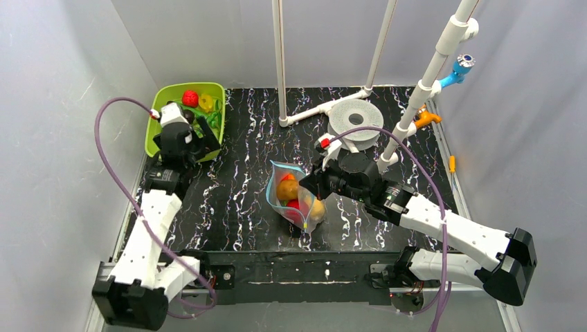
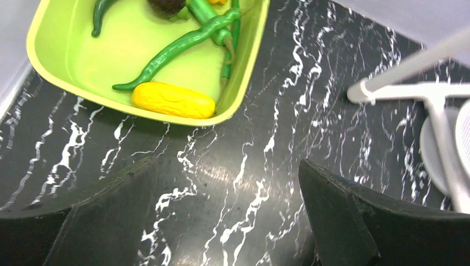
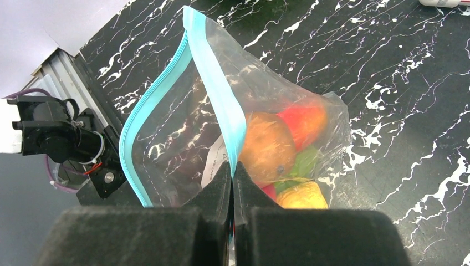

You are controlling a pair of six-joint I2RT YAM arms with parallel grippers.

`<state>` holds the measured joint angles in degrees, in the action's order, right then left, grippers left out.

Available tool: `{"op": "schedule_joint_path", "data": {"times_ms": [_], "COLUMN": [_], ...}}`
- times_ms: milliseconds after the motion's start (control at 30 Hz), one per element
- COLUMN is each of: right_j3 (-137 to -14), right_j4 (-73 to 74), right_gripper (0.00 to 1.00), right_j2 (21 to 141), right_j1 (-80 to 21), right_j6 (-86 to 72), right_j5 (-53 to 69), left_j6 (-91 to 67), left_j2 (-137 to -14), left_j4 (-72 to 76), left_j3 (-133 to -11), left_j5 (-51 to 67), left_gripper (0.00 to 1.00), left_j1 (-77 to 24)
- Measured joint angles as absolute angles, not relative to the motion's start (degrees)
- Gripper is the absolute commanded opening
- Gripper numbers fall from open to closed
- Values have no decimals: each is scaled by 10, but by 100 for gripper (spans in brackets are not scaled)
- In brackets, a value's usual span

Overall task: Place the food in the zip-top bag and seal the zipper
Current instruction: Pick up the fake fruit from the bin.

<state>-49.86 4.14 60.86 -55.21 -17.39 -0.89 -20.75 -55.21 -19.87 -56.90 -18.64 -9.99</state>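
The clear zip-top bag (image 1: 296, 200) lies mid-table, holding an orange-brown piece of food (image 3: 269, 147), a red one (image 3: 304, 121) and a yellow one (image 3: 302, 197). Its light-blue zipper (image 3: 213, 83) gapes, the two strips spread apart. My right gripper (image 3: 233, 170) is shut on the nearer strip, (image 1: 309, 185) at the bag's right side. My left gripper (image 2: 227, 166) is open and empty over bare table, just in front of the lime-green tray (image 2: 244, 83). In the top view the left gripper (image 1: 205, 138) sits at the tray's (image 1: 156, 124) near right corner. In the tray lie a yellow corn cob (image 2: 173, 101) and green peppers (image 2: 177, 47).
A white pipe frame (image 1: 280, 62) stands at the back, with a round white disc (image 1: 355, 116) behind the right arm. Its foot (image 2: 399, 91) shows to the right in the left wrist view. Orange (image 1: 426, 119) and blue (image 1: 460, 69) clamps sit on the right-hand pipe.
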Motion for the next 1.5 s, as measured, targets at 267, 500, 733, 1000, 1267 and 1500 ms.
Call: {"op": "schedule_joint_path", "data": {"times_ms": [267,500,733,1000,1267,1500], "right_j3": [-497,-488,-475,-470,-467,-462], "right_j4": [40,22,10,3,-1,-2], "right_gripper": [1,1,1,1,1,1], "right_j2": [607,607,601,595,593,593], "right_j1": [-551,-547,-547,-547,-547,-547], "right_j6": [-174,-175,-176,-176,-176,-173], "right_j5": [0,16,19,16,15,12], "left_j6": [-338,-446,-486,-537,-599,-629], "left_j2": [-714,-871,-1016,-1142,-1233,-1261], "left_j4": [-99,3,61,77,110,154], "left_j3": [-571,-593,-695,-793,-837,-854], "left_j5": [-60,27,50,45,37,27], "left_gripper": [98,98,98,98,88,70], "left_j1": [80,152,160,171,172,172]}}
